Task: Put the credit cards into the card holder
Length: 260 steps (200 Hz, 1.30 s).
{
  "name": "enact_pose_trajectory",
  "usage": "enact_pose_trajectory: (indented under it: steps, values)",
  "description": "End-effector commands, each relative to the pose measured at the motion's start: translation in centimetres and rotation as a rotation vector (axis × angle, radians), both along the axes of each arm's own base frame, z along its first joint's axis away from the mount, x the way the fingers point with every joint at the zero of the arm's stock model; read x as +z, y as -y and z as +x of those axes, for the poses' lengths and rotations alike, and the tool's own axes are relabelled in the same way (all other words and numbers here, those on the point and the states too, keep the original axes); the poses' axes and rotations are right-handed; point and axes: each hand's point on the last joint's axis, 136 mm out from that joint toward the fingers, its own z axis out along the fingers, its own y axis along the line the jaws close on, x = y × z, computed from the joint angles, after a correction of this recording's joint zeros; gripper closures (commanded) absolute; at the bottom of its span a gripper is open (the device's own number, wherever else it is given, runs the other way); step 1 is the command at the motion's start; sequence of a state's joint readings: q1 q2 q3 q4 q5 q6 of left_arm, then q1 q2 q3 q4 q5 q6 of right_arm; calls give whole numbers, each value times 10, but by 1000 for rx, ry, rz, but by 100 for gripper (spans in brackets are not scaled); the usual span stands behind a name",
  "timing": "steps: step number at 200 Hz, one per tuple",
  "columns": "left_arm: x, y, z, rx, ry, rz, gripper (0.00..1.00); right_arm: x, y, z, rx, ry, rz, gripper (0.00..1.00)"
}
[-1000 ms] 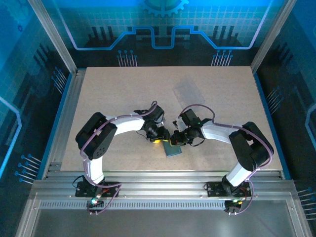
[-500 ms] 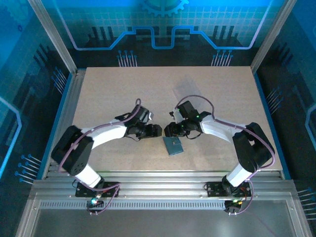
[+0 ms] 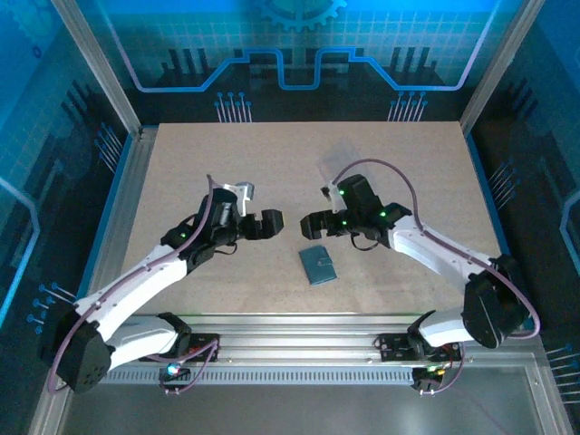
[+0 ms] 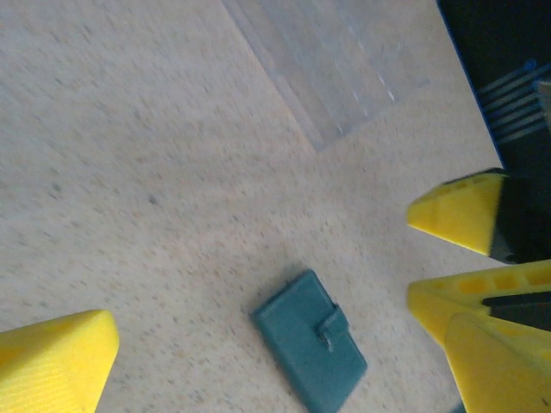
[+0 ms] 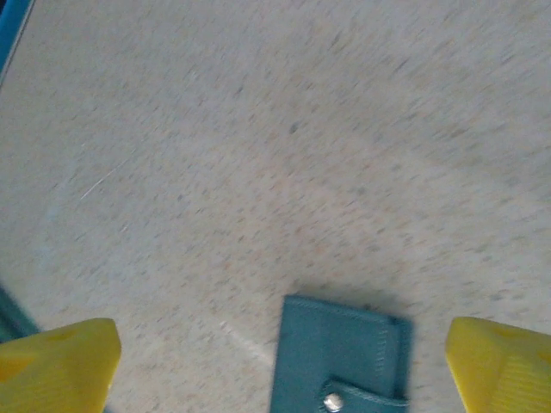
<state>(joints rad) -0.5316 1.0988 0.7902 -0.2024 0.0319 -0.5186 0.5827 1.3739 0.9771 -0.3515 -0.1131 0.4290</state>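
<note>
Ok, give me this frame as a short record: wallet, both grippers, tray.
card holder: small teal-grey folding wallet, closed, strap snapped, flat on the tan table
left gripper: open, empty, clear of the wallet
right gripper: open, empty, clear of the wallet
tray: clear plastic rectangle, farther back, apart from wallet

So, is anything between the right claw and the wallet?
Nothing visible. The right claw hangs open just beyond the closed wallet, with bare table between them. The clear tray lies farther back.
</note>
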Motion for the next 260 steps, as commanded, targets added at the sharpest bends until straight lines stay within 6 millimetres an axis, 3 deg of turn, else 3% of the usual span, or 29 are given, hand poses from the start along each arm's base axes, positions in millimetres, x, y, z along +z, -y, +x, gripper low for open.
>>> enact_pose_trajectory:
  steps: [1, 29, 58, 83, 107, 129, 147, 162, 178, 196, 239, 260]
  values:
    - [-8, -40, 10, 160, 62, 148, 1, 19, 32, 9, -96, 160, -105, 0]
    - [-6, -73, 19, 295, 202, 251, 1, 31, 74, 17, -261, 268, -198, 0]
    - [-8, -111, 26, 485, 338, 338, 1, 10, 127, 22, -459, 289, -319, 0]
    - [-8, -121, 35, 476, 418, 514, 1, 0, 182, 28, -645, 326, -442, 0]
    - [-12, -146, 46, 574, 447, 683, 1, -4, 208, 36, -687, 384, -380, 0]
    - [-13, -161, 56, 632, 470, 733, 1, -3, 234, 35, -756, 460, -346, 0]
    - [-9, -164, 59, 646, 551, 718, 1, 2, 243, 36, -764, 528, -321, 0]
    - [-22, -177, 63, 664, 534, 700, 1, 4, 249, 38, -761, 593, -368, 0]
    - [-39, -192, 64, 702, 494, 691, 1, -12, 257, 40, -773, 586, -409, 0]
    - [-52, -195, 65, 698, 504, 673, 1, -31, 261, 46, -783, 560, -409, 0]
    - [-48, -193, 67, 668, 611, 717, 1, -29, 246, 66, -705, 615, -375, 0]
    - [-53, -206, 65, 751, 635, 725, 1, -27, 240, 71, -656, 637, -386, 0]
